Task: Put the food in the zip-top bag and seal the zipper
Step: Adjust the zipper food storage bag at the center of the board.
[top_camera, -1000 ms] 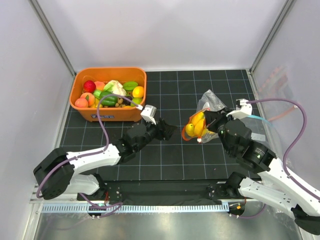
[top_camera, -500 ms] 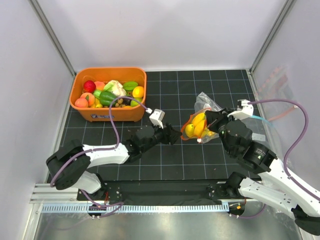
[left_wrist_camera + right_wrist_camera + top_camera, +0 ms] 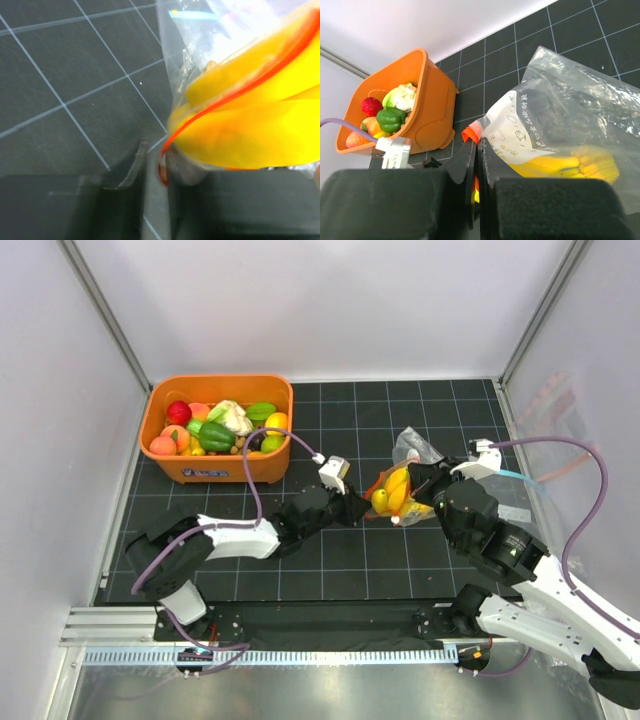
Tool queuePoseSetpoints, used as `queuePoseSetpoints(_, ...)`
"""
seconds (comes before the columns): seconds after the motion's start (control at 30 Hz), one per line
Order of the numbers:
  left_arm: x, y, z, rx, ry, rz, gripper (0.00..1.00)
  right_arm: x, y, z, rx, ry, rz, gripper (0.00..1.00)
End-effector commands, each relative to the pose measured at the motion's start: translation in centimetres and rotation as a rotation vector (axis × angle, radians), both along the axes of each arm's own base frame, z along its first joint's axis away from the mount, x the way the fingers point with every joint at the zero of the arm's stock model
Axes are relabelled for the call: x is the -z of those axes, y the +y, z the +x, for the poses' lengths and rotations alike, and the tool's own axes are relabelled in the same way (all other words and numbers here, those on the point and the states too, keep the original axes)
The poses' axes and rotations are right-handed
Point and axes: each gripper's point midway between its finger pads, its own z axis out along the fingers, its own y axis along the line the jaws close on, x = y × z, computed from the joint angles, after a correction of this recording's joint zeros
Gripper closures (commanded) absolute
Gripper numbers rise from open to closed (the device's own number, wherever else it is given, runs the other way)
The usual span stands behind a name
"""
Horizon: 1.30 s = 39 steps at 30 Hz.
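- Progress, as judged: partway, with the packing begun and the sealing not done.
- Position: bag (image 3: 418, 448) is held up by the right gripper, right of centre, well apart from bin (image 3: 222, 468) at the far left.
- Contents: banana (image 3: 397, 488) sits inside the bag, its yellow showing through the clear film. A small yellow-green piece shows at the mouth, too small to name.
- Remainder: most of the food (image 3: 215, 425) is heaped in the bin, including a red apple, peaches, green pieces and cauliflower.
- Grip, right side: right gripper (image 3: 476, 145) has its jaws closed on the bag's mouth edge, with the red-orange strip end pinched between them.
- Grip, left side: left gripper (image 3: 358, 508) is at the opposite end of the mouth. Its jaws stand narrow, and the end of the zipper (image 3: 169, 141) runs into the gap. Cannot tell whether they pinch it or merely flank it.
- Seal: in the left wrist view the zipper arcs across the banana, and from above the mouth bulges round the fruit. Judged unsealed.
- Outstanding, as judged: the zipper needs pressing shut along its whole length. If all the food is meant to go in, the bin's load comes first.
- Step in hand: both grippers are at the mouth, which suggests either spreading or closing. Cannot tell which.
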Motion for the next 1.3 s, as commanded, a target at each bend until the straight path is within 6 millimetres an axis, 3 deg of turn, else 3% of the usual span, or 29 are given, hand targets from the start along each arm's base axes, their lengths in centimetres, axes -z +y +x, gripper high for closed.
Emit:
queuePoseSetpoints(0.0, -1.6, -1.5, 0.2, 0.033, -0.033, -0.037, 0.87, -2.1, -0.3, 0.2, 0.027, -0.057, 0.077, 0.99)
queuePoseSetpoints(0.03, -2.1, -1.5, 0.2, 0.034, -0.034, -0.038, 1.00, -2.1, -0.4, 0.2, 0.027, -0.058, 0.076, 0.99)
queuePoseSetpoints(0.13, -3.5, -0.9, 0.0, 0.022, -0.048, -0.044, 1.00, -2.1, -0.4, 0.3, 0.030, -0.059, 0.067, 0.99)
queuePoseSetpoints(0.3, -7.8, 1.5, -1.4, 0.012, -0.013, -0.010, 1.00, -0.9, 0.3, 1.6, 0.048, -0.007, -0.062, 0.99)
queuePoseSetpoints(0.37, -9.0, 2.0, -2.0, 0.025, 0.000, -0.012, 1.00, 0.9, 1.1, 2.5, 0.052, 0.054, -0.153, 0.99)
queuePoseSetpoints(0.43, -11.2, 2.7, -2.9, 0.042, -0.009, -0.030, 1.00, 1.4, 1.6, 3.1, 0.053, 0.089, -0.213, 0.99)
queuePoseSetpoints(0.53, -12.8, 4.0, -3.1, 0.028, -0.017, -0.020, 1.00, 2.6, 2.7, 3.9, 0.039, 0.144, -0.272, 0.99)
queuePoseSetpoints(0.67, -13.1, 5.6, -2.4, -0.014, -0.017, -0.009, 1.00, 2.4, 2.9, 3.7, 0.024, 0.132, -0.259, 0.99)
queuePoseSetpoints(0.93, -13.3, 7.7, -0.6, -0.062, -0.005, -0.010, 1.00, 0.8, 0.7, 2.6, 0.056, 0.052, -0.215, 0.99)
queuePoseSetpoints(1.07, -12.4, 8.6, 0.5, -0.087, 0.014, 0.012, 0.99, 0.9, 0.7, 2.7, 0.058, 0.057, -0.223, 0.99)
queuePoseSetpoints(1.27, -9.7, 7.3, 1.4, -0.056, 0.040, 0.061, 0.83, 1.9, 0.9, 3.3, 0.071, 0.097, -0.294, 0.99)
